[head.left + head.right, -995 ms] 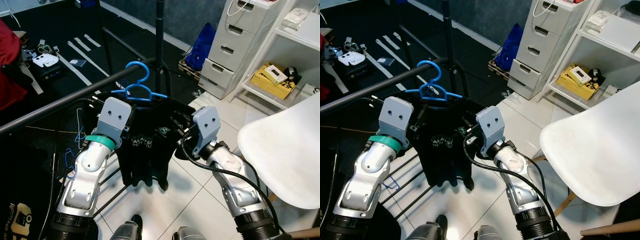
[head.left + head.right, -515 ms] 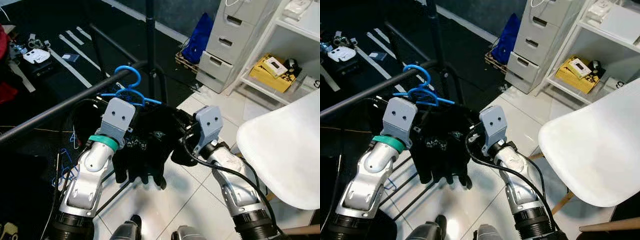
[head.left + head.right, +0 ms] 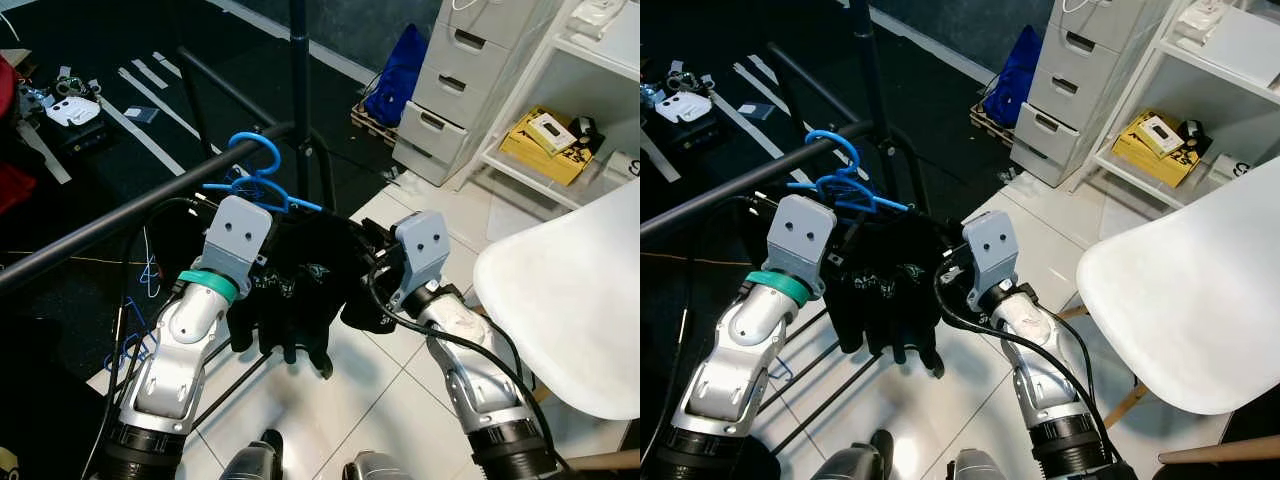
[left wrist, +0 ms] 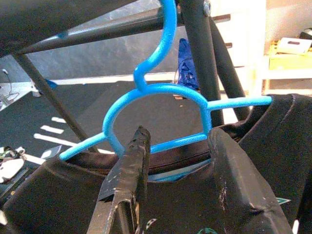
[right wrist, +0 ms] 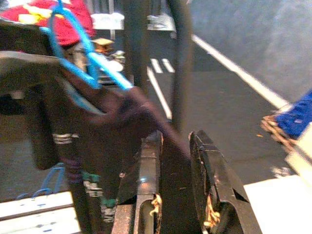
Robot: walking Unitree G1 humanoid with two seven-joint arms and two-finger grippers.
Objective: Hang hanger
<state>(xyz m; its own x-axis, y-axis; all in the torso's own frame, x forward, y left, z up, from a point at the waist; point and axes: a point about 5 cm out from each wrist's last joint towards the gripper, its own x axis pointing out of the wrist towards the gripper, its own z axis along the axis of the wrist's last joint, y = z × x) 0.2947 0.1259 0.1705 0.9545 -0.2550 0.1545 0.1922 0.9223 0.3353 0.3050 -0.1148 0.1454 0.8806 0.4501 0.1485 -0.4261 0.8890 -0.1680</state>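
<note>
our left gripper (image 4: 178,161) is open in front of the blue plastic hanger (image 4: 156,105) just under its neck, and our right gripper (image 5: 173,180) squeezes the black shirt (image 3: 300,285) on it. just past them, the hook sits by the black metal rail (image 3: 130,215). if we let go too soon, it could slip off.

— What does the hanger (image 3: 258,178) look like?
— Bright blue plastic, its hook curled up at the black rail (image 3: 130,212) of the clothes rack, at the end by the upright pole.
— And what's on it?
— A black T-shirt (image 3: 295,290) with small pale print, drooping bunched below the rail.
</note>
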